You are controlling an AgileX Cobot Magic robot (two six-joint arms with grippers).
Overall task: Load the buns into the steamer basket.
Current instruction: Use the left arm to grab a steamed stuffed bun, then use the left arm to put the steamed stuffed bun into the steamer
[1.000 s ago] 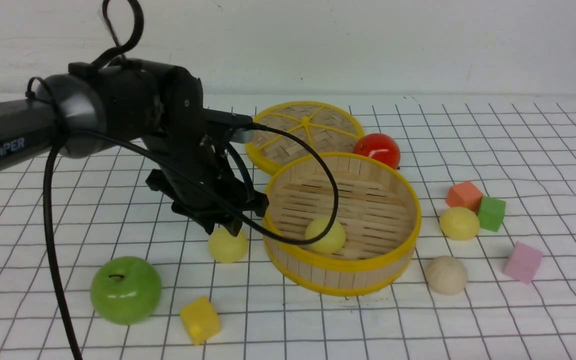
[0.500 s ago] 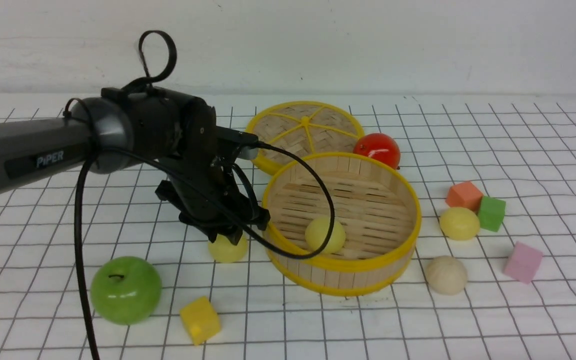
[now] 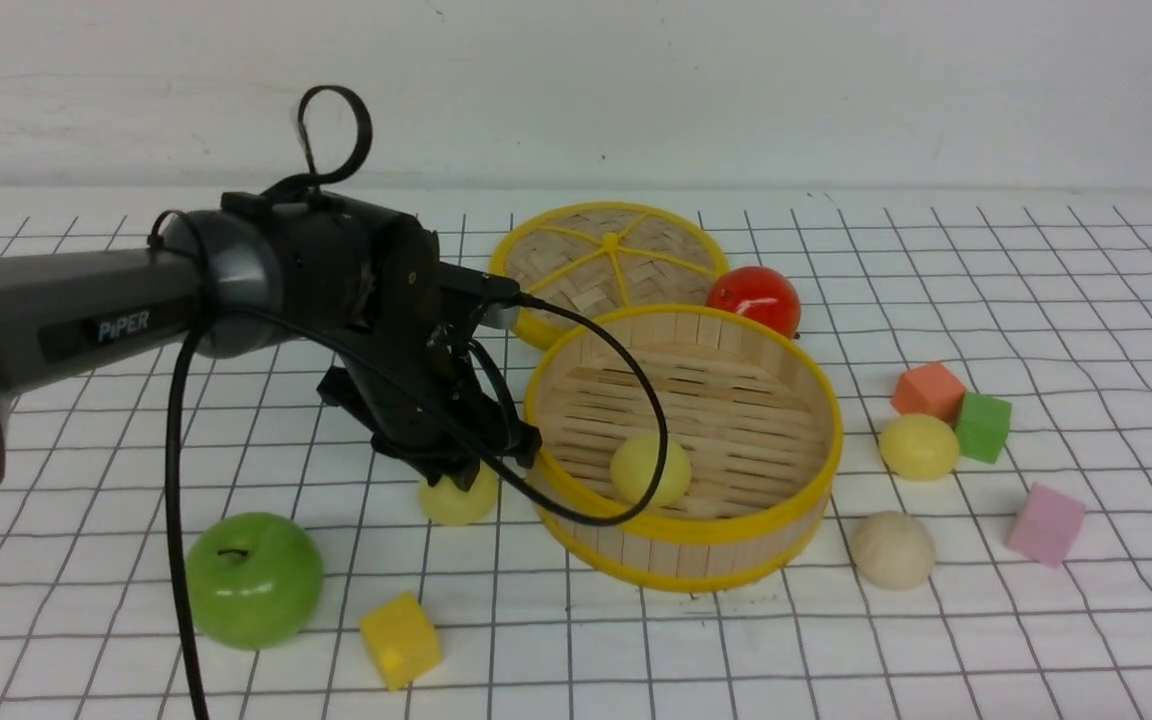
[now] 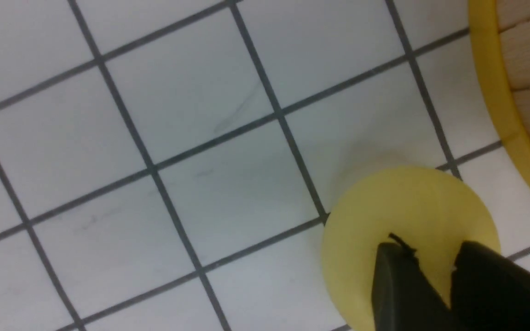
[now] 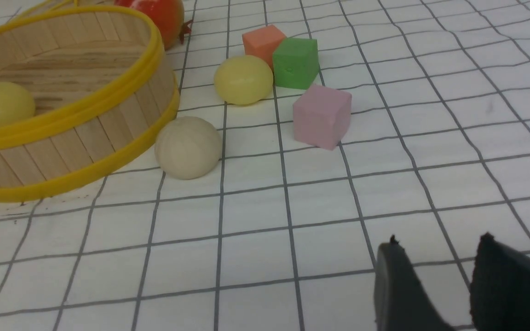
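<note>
Left wrist view: the left gripper (image 4: pixel 430 257) holds its jaws narrow right over a pale yellow bun (image 4: pixel 407 202) that lies just beside the steamer basket (image 4: pixel 490 82). I cannot tell if they pinch it.
Front view: only here a second yellow bun (image 3: pixel 649 470) is seen whole inside the basket, near its front wall. The lid (image 3: pixel 606 260) lies toward the tabletop's far edge and the green apple (image 3: pixel 253 578) toward the near edge.
Right wrist view: only here the right gripper (image 5: pixel 440 248) appears, its jaws apart over the cloth. The beige bun (image 5: pixel 187 147) is near the basket wall and the third yellow bun (image 5: pixel 243 79) is just beside the green cube (image 5: pixel 296 62).
Surface: white cloth (image 3: pixel 1086 620) with a dark grid.
Room: plain white wall (image 3: pixel 836 90) behind the far edge.
</note>
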